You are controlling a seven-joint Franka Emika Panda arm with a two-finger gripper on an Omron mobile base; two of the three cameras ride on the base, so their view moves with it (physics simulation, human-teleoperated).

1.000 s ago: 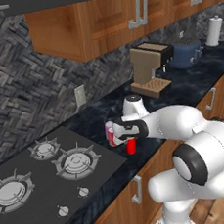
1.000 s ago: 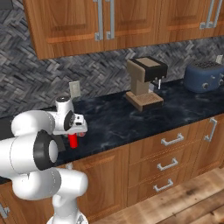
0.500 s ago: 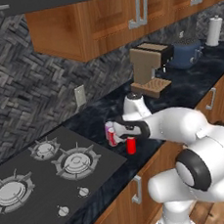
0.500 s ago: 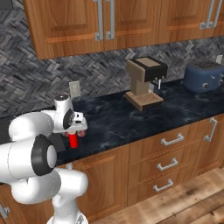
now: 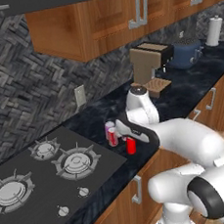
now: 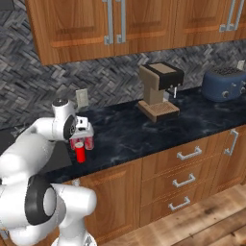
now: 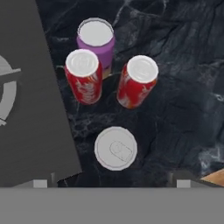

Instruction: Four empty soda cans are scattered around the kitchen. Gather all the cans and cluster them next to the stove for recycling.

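4 cans (image 7: 116,148) stand upright with silvery tops beside the stove (image 5: 39,191): 2 red, 1 pink-purple, 1 seen from straight above. They cluster on the black marbled counter (image 6: 144,137), under wood cabinets and herringbone tile. The gripper (image 7: 109,183) hangs over them, jaws spread wide, holding nothing.
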